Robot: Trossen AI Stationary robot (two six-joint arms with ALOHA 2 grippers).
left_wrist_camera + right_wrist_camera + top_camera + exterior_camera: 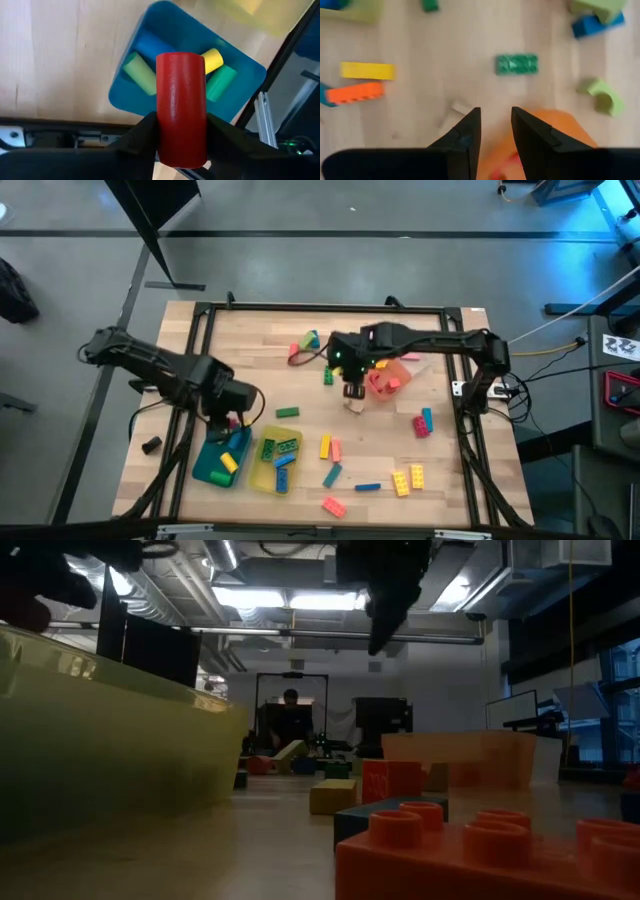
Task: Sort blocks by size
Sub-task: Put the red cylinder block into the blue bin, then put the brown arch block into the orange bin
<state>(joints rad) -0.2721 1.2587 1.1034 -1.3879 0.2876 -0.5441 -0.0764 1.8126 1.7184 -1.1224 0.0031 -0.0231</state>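
My left gripper (229, 418) hangs over the teal tray (205, 468) at the table's near left and is shut on a red block (181, 100). In the tray lie a yellow-green block (140, 74), a blue, a yellow (212, 59) and a teal block (221, 82). My right gripper (353, 387) is open and empty, fingers pointing down (496, 130), above the table beside the orange tray (555, 132) near the middle. A green block (516, 64) lies flat on the wood beyond it. Loose blocks are scattered over the near half of the table. My left gripper pinches the red block between its two fingers (145, 135), on two opposite sides near the end toward the wrist (181, 150). The block sticks out past the fingertips, along the fingers. It is lifted clear, above the teal tray.
A yellow tray (262, 472) with green and blue blocks stands right of the teal one; in the low view its wall (100, 740) fills the left. A yellow bar (367, 71) and an orange bar (355, 92) lie on the wood. A person shows in the room beyond (291, 715).
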